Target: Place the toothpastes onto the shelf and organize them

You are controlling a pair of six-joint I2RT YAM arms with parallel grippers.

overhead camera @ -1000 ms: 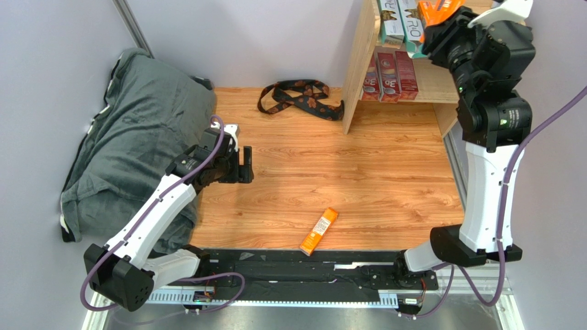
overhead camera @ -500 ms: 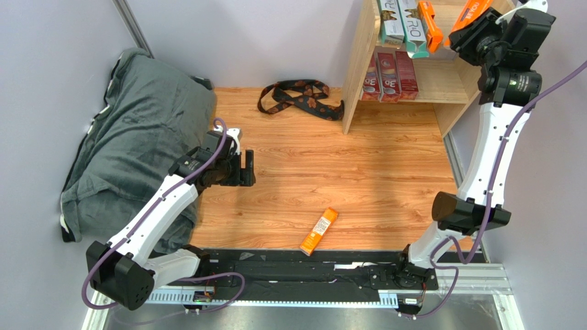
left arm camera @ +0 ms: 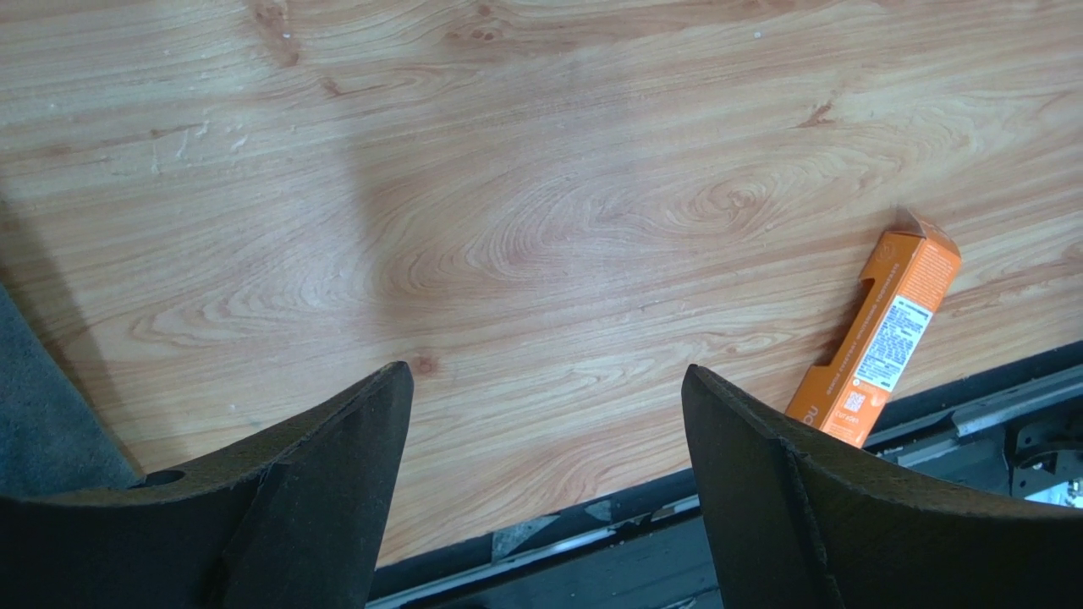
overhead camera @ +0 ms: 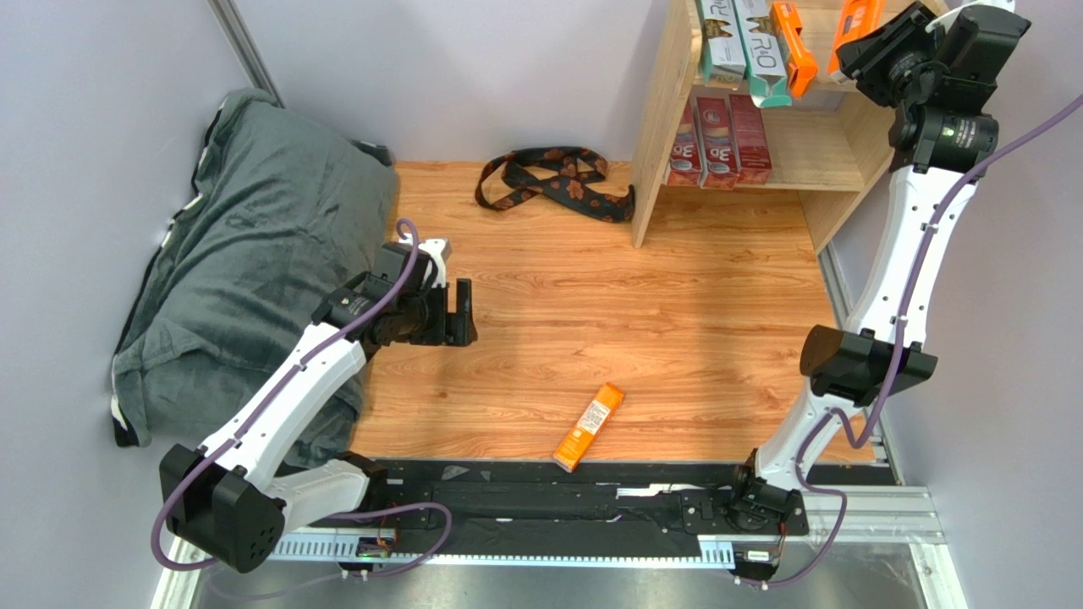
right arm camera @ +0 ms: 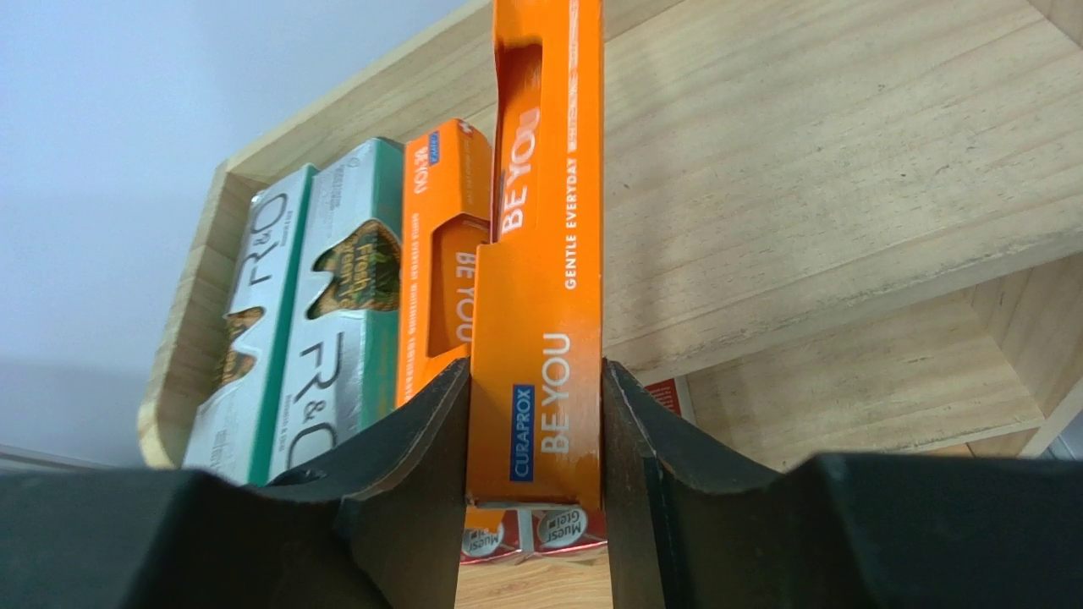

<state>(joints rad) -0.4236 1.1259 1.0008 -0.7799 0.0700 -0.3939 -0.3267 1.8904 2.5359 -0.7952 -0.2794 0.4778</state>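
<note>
My right gripper (overhead camera: pixel 875 36) is up over the top tier of the wooden shelf (overhead camera: pixel 661 114), shut on an orange toothpaste box (right arm camera: pixel 540 254) that stands on its narrow edge between the fingers (right arm camera: pixel 420 470). Beside it on that tier lie another orange box (right arm camera: pixel 445 254) and two silver and teal boxes (right arm camera: pixel 305 330). Dark red boxes (overhead camera: pixel 718 133) sit on the lower tier. A third orange box (overhead camera: pixel 589 428) lies on the table near the front edge, also seen by the left wrist camera (left arm camera: pixel 881 336). My left gripper (overhead camera: pixel 458 314) hovers open and empty over the table (left arm camera: pixel 547 372).
A black-and-brown strap (overhead camera: pixel 556 178) lies at the back of the table beside the shelf's left panel. A big grey cushion (overhead camera: pixel 242 254) fills the left side, right behind my left arm. The black base rail (overhead camera: pixel 572 489) runs along the near edge.
My right gripper has carried the orange box rightward along the shelf top, uncovering the orange box lying there, and turned it closer to in line with the others. The left gripper drifted slightly right.
</note>
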